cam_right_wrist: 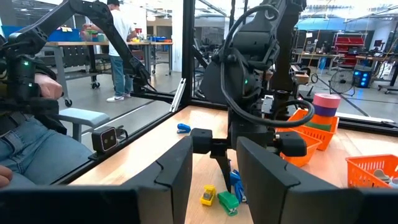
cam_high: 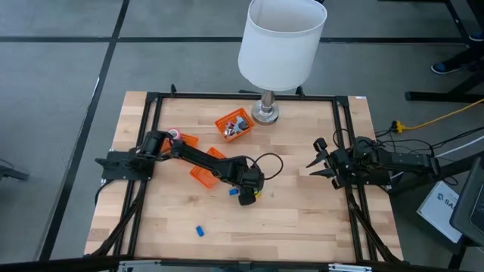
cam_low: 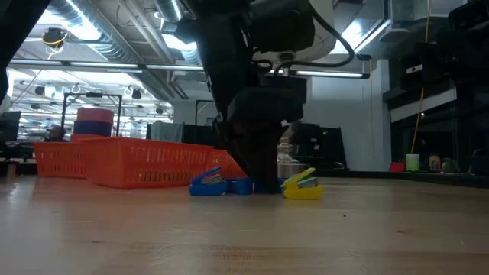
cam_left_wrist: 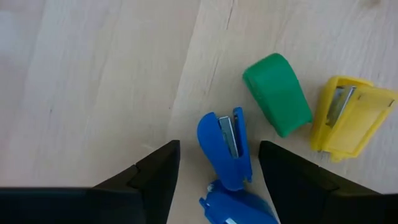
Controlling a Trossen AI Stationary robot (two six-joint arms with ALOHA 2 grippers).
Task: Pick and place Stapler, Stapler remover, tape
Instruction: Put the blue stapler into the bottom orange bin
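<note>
Directly between the spread fingers of the left gripper (cam_left_wrist: 214, 171) lies a small blue stapler (cam_left_wrist: 225, 149), its long axis running straight away from the wrist, parallel to the fingers. A green piece (cam_left_wrist: 277, 93) and a yellow one (cam_left_wrist: 348, 116) lie just beside it. The right gripper (cam_high: 316, 160), also spread, waits well apart at the table's right edge.

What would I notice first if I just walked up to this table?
Probably the big white lamp at the table's far edge. Next, the left hand in the middle, open around a small blue stapler, with a green one and a yellow one beside it. An orange basket sits near the lamp.
</note>
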